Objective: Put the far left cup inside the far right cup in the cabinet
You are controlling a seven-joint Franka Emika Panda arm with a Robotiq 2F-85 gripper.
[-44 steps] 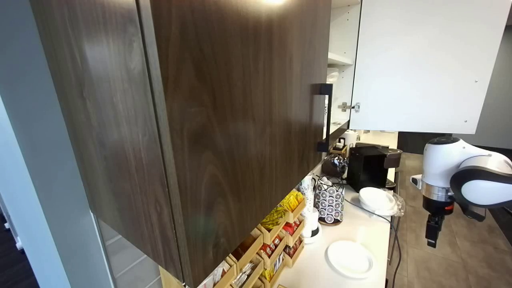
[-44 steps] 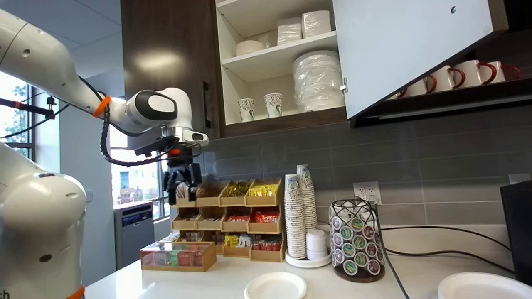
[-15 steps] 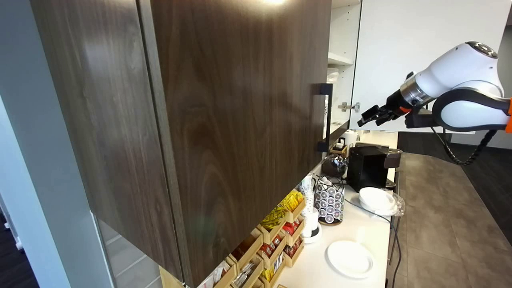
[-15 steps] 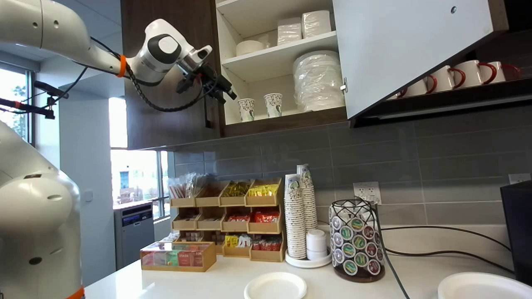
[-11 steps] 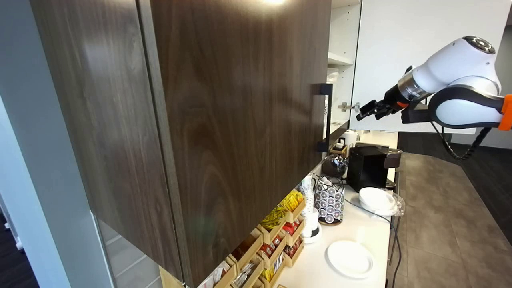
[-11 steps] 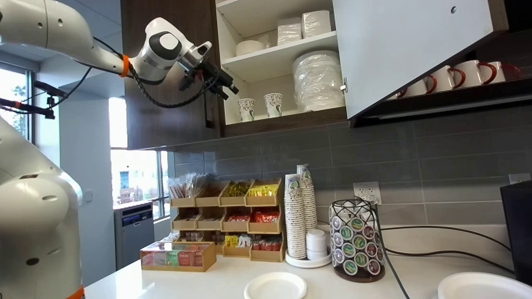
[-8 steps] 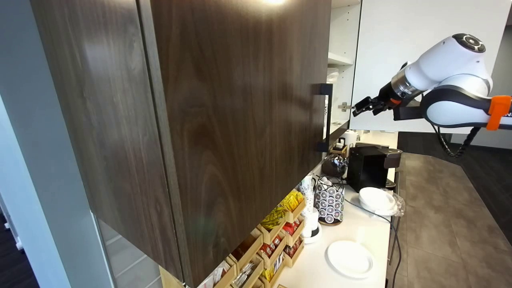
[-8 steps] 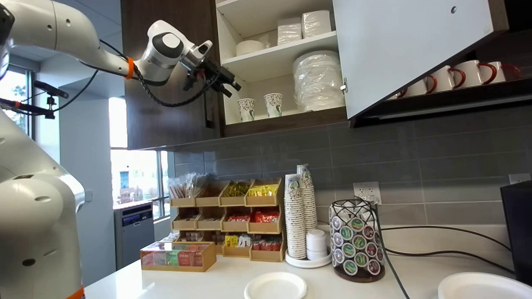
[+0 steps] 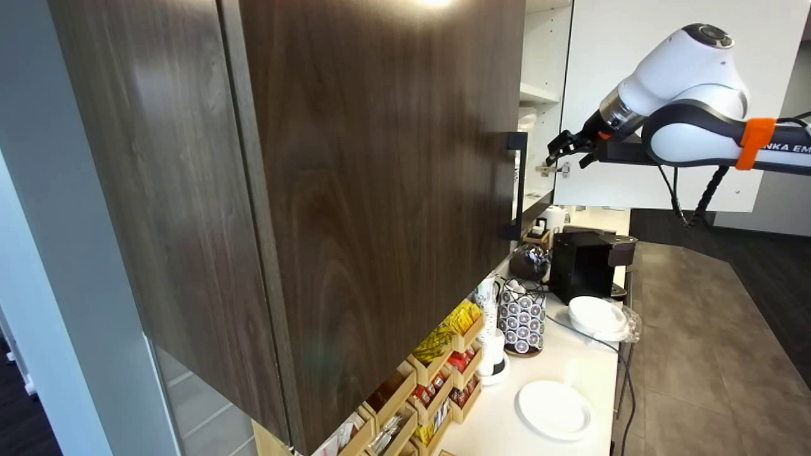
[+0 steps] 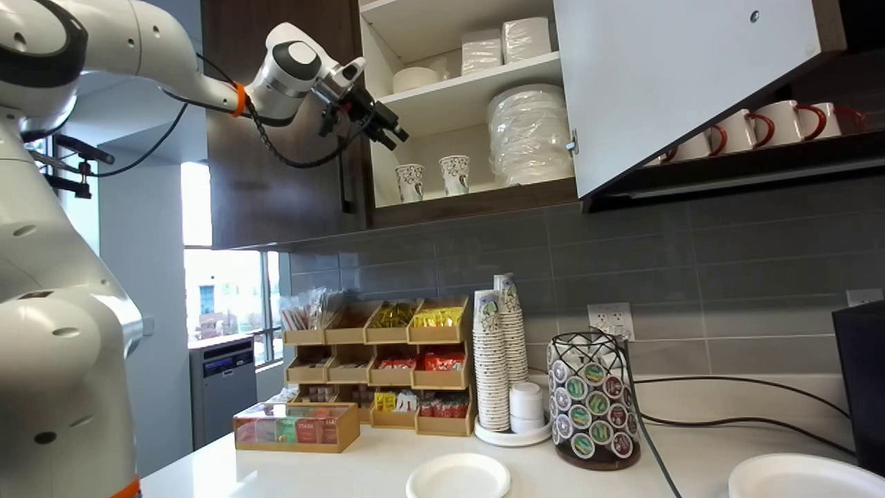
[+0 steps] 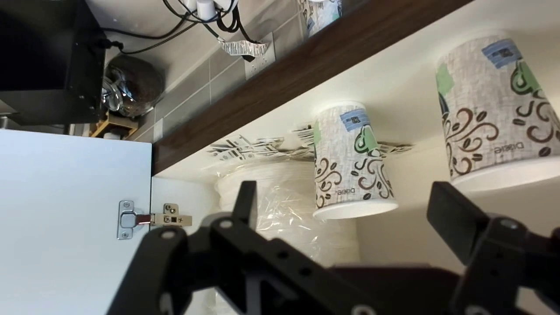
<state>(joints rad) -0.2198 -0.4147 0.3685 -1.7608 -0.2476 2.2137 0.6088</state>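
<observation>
Gripper (image 11: pixel 348 208) gaped, jaws well apart. Nearer cup (image 11: pixel 498 118) and farther cup (image 11: pixel 350 162) stood upright, separate, on shelf (image 11: pixel 393 87) of cabinet (image 11: pixel 306 68); wrapped stack (image 11: pixel 284 192) rose behind farther cup.

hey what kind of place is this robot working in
Likely an office break room or similar shared coffee corner: the counter holds bins of packets, tall stacks of paper cups and a rack of coffee pods.

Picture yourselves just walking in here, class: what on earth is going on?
A robot arm holds its open, empty gripper at an open cabinet. Inside it, as an exterior view shows, the left cup and right cup stand upright and apart. Nothing is being gripped at this moment: the left cup has yet to go inside the right one.
</observation>
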